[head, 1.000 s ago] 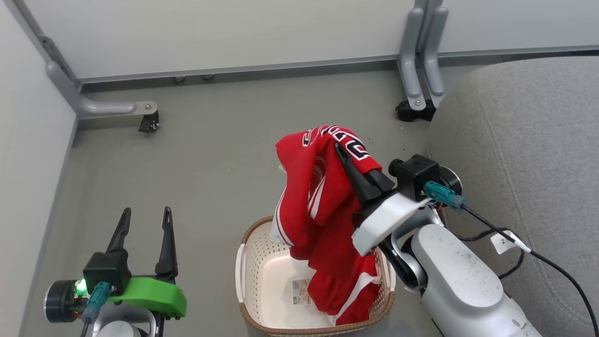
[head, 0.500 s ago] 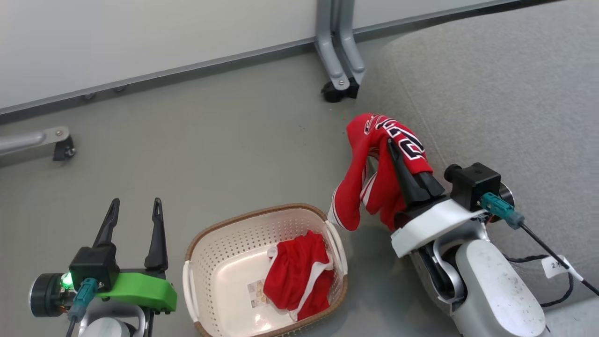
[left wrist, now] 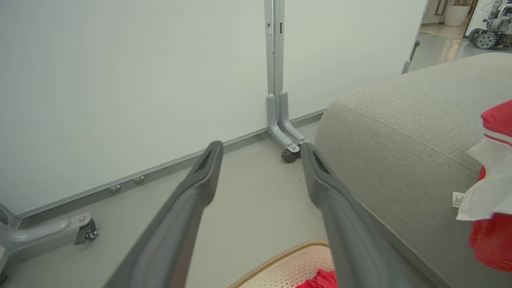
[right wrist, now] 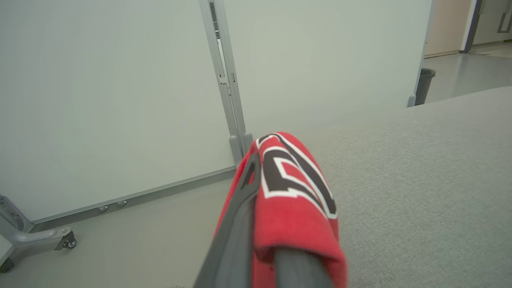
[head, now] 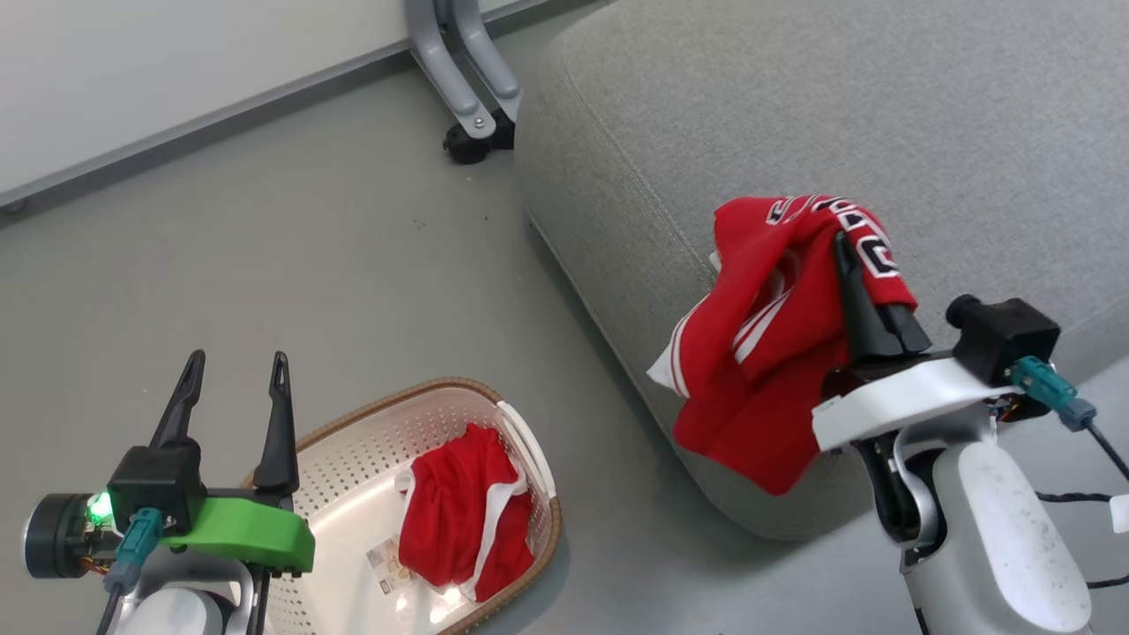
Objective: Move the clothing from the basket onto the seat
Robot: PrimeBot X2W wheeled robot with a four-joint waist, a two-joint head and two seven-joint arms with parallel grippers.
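On the right gripper (head: 842, 251), the two long dark fingers (head: 869, 309) are pinched tight on a fold of the red sports jersey with black-and-white lettering (head: 758, 353). The jersey drapes from them in a bunch, its lower hem hanging in front of the rounded front edge of the large light-grey upholstered seat (head: 794, 106). A second ago this jersey hung straight above the cream-white perforated laundry basket with the brown woven-look rim (head: 388, 399). Now it is well clear of the basket and over the near edge of the seat, while the head view has swung round with the robot's turn. By my reading the carry is nearly over. What remains for this garment is to reach a little further over the cushion and let go, so that it does not slide off the edge. The red shorts with white side stripes (head: 459, 511) lie crumpled in the basket beside a paper label, so half the job is not yet done. The left gripper (head: 238, 357) has its fingers spread wide with nothing between them, poised at the basket's left side. The basket stands on a plain grey floor (head: 309, 247), near the seat but apart from it. Behind is a white partition panel (head: 132, 70) on a grey castored foot (head: 467, 132).
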